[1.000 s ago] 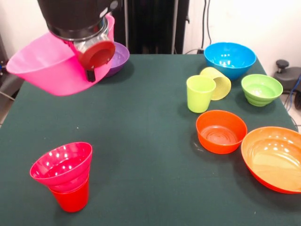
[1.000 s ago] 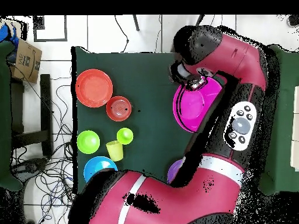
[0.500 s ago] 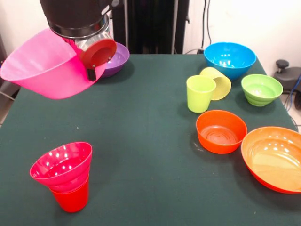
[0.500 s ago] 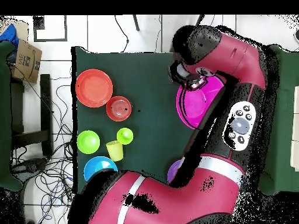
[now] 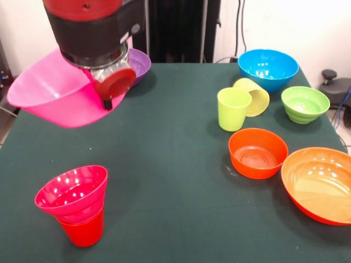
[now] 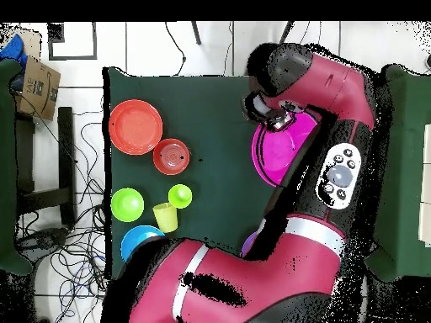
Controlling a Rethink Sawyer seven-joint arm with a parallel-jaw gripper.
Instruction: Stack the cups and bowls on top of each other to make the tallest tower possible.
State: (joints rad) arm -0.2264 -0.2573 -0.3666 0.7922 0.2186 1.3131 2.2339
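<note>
My gripper hangs high over the table's left side, shut on the rim of the large pink bowl, which is tilted in the air. Below it, near the front left, the small magenta bowl sits in the red cup. In the overhead view the pink bowl shows beside my gripper; the arm hides the red cup and magenta bowl there. The purple bowl sits behind my gripper.
On the right stand the blue bowl, the ribbed green bowl, the upright lime cup, the pale yellow cup on its side, the small orange bowl and the large orange bowl.
My gripper has lowered the pink bowl slightly; it still holds it in the air. Nothing on the table has moved.
</note>
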